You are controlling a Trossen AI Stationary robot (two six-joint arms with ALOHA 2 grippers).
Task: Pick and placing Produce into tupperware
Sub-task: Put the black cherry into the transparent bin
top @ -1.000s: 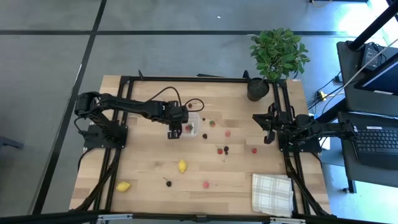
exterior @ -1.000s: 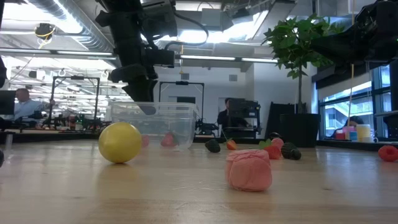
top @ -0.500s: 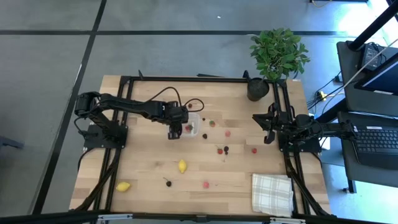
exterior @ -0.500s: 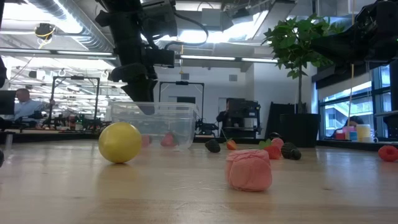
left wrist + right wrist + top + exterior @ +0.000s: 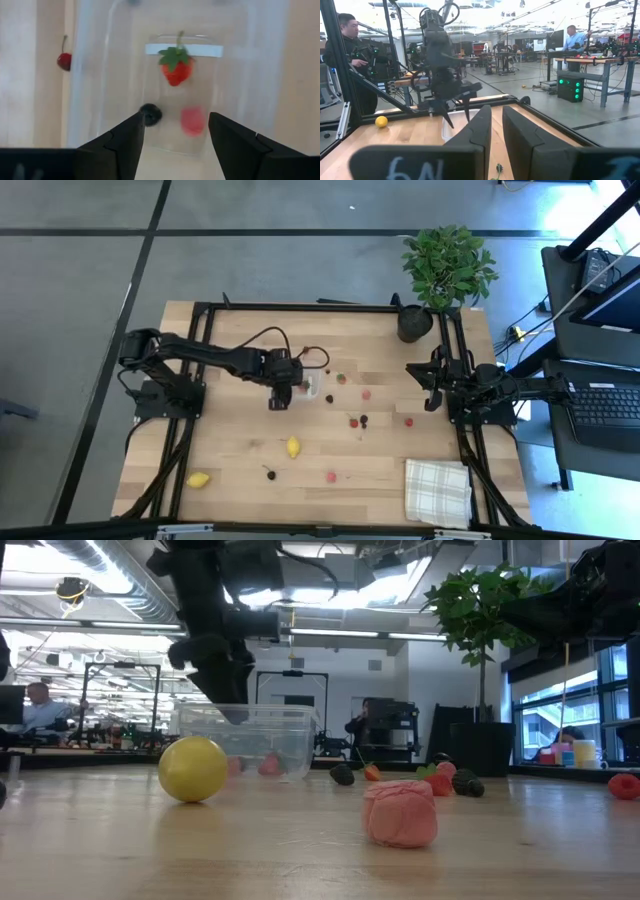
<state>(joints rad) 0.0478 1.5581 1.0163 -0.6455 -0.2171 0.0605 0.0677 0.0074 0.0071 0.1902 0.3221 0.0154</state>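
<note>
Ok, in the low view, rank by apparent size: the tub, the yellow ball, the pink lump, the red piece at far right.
1. Tub
2. Yellow ball and pink lump: look alike, and both sit nearer the camera than the tub, so no ranking between them.
3. Red piece, smallest.

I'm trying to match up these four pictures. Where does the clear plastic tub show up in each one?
High view: the clear tub sits mid-table, just beside the left gripper.
Low view: left of centre, behind the yellow lemon-shaped piece.
Left wrist view: fills the middle, holding a strawberry.
Right wrist view: the pale shape under the far arm.
Shared landmark: the left gripper, jaws open, right at the tub.
</note>
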